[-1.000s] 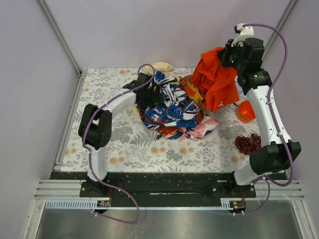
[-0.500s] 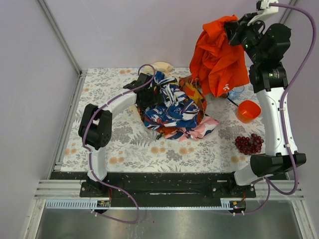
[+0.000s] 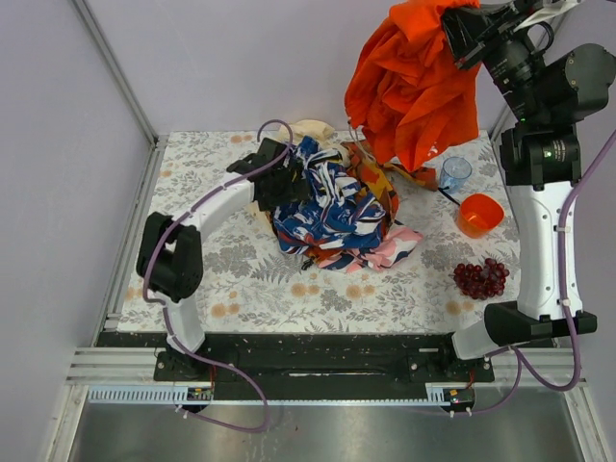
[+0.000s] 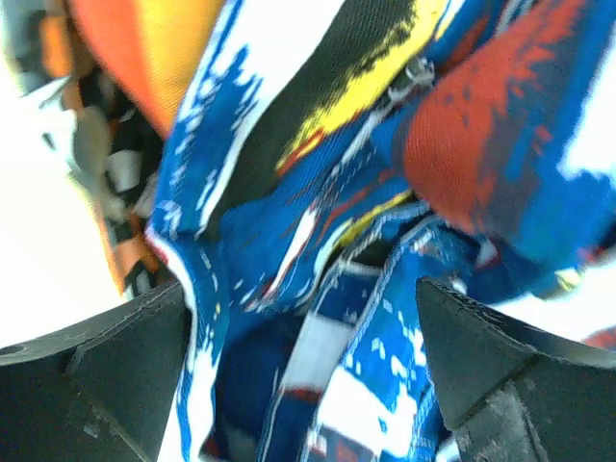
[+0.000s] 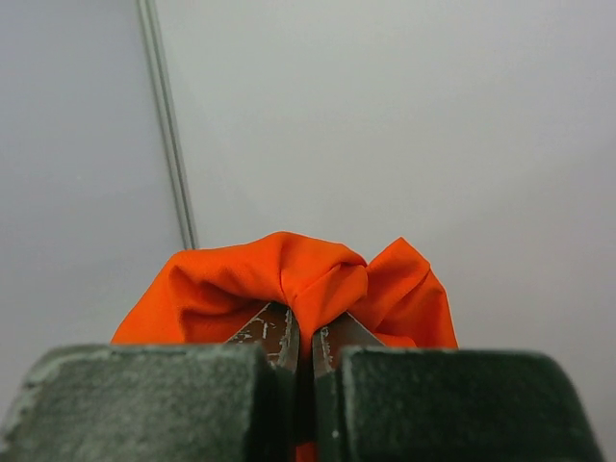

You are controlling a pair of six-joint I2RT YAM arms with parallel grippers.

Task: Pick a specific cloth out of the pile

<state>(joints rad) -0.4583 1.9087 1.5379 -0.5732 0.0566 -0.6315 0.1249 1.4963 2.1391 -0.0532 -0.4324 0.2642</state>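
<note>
Cloth (image 3: 409,87) hangs high (wrist view alone shows right tool (image 5: 302,339) pinching it).

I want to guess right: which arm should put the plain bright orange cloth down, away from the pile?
Right, probably. The right gripper is shut on the cloth, holding it up in the air. The left gripper is open, down against the pile.

1 orange-red cloth (image 3: 409,87), 1 pile (image 3: 332,207) of mixed fabrics, 1 orange bowl (image 3: 478,214), 1 clear cup (image 3: 454,173), 1 grape bunch (image 3: 479,277), 2 arms (image 3: 217,202) (image 3: 539,241).
</note>
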